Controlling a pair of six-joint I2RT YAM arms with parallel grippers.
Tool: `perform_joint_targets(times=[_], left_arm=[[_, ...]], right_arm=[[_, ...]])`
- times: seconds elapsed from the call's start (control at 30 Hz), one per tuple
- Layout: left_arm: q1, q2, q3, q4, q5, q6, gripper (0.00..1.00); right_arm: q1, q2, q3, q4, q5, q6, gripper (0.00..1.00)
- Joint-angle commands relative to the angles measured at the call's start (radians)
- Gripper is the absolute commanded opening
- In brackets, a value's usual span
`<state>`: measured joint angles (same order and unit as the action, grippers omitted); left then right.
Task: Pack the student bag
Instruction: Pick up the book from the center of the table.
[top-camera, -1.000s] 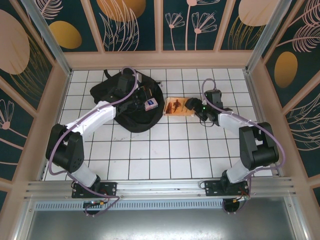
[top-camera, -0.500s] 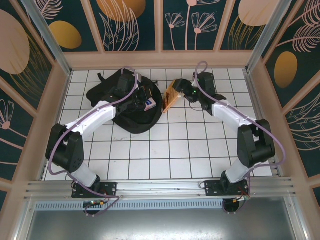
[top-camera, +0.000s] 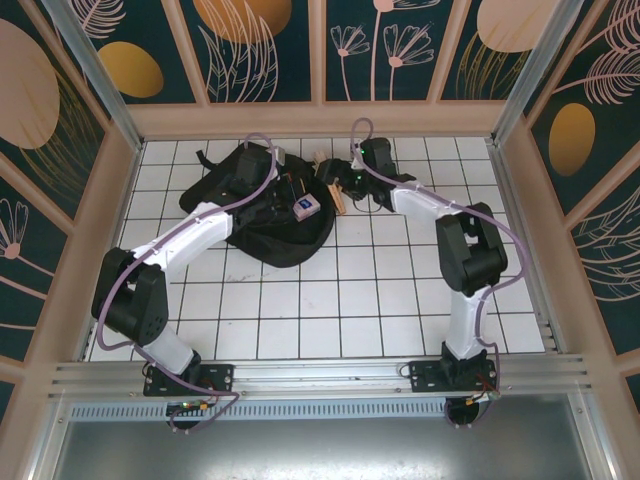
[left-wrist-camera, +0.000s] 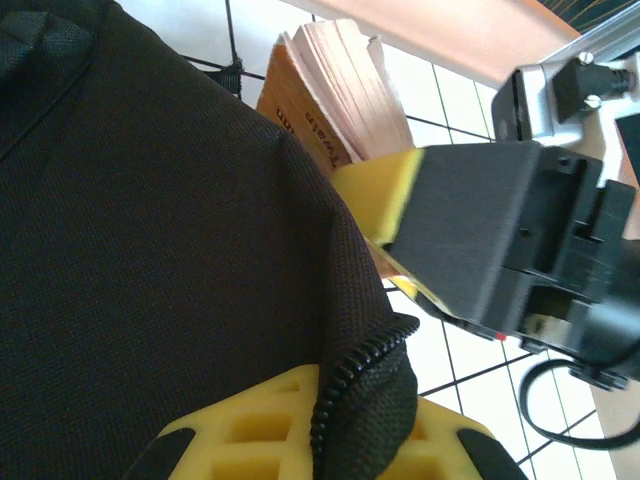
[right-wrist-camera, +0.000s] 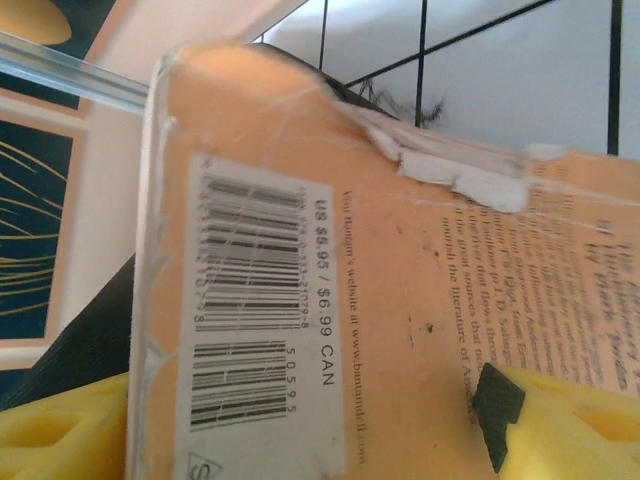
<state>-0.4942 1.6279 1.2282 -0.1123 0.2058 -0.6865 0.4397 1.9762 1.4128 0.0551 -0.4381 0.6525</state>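
Black student bag pinched by L gripper; R gripper, arm outstretched, open around book.

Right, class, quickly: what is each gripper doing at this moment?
Left gripper: closed on the zipped edge of the student bag.
Right gripper: open around the paperback book, at the bag's opening.

Back cover of the orange paperback book: white barcode label reads "US $5.95 / $6.99 CAN" and "50595"; the smaller print is partly legible.
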Motion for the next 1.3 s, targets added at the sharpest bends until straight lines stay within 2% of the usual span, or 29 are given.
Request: perform_joint_targets(times=[0.0, 0.17, 0.27, 0.47, 0.57, 0.87, 1.0, 1.1, 1.17, 1.27], left_arm=[[-0.014, -0.023, -0.005, 0.041, 0.046, -0.005, 0.00], [-0.014, -0.024, -0.003, 0.040, 0.044, -0.002, 0.00], [-0.014, -0.028, 0.000, 0.038, 0.040, 0.002, 0.00], [-0.012, -0.032, 0.005, 0.034, 0.034, 0.008, 0.00], [-0.012, -0.036, 0.005, 0.033, 0.030, 0.011, 0.00], [-0.012, -0.048, 0.010, 0.025, 0.016, 0.019, 0.00], [-0.011, -0.053, 0.009, 0.023, 0.007, 0.022, 0.00], [-0.012, -0.056, 0.010, 0.021, 0.002, 0.026, 0.00], [-0.012, -0.057, 0.013, 0.019, -0.002, 0.027, 0.00], [-0.012, -0.060, 0.013, 0.019, -0.002, 0.030, 0.00]], right_arm=[[0.003, 0.040, 0.032, -0.087, 0.020, -0.081, 0.80], [0.025, 0.030, 0.047, -0.099, 0.060, -0.126, 0.82], [0.038, -0.006, 0.030, -0.092, 0.075, -0.167, 0.88], [0.090, -0.127, -0.061, -0.041, 0.310, -0.346, 0.90], [0.102, -0.163, -0.104, 0.007, 0.369, -0.403, 0.88], [0.102, -0.100, -0.052, -0.031, 0.416, -0.463, 0.64], [0.101, -0.102, -0.046, -0.030, 0.449, -0.457, 0.40], [0.102, -0.104, -0.035, -0.034, 0.485, -0.448, 0.18], [0.101, -0.082, -0.001, -0.068, 0.514, -0.446, 0.19], [0.097, -0.050, 0.047, -0.105, 0.516, -0.452, 0.26]])
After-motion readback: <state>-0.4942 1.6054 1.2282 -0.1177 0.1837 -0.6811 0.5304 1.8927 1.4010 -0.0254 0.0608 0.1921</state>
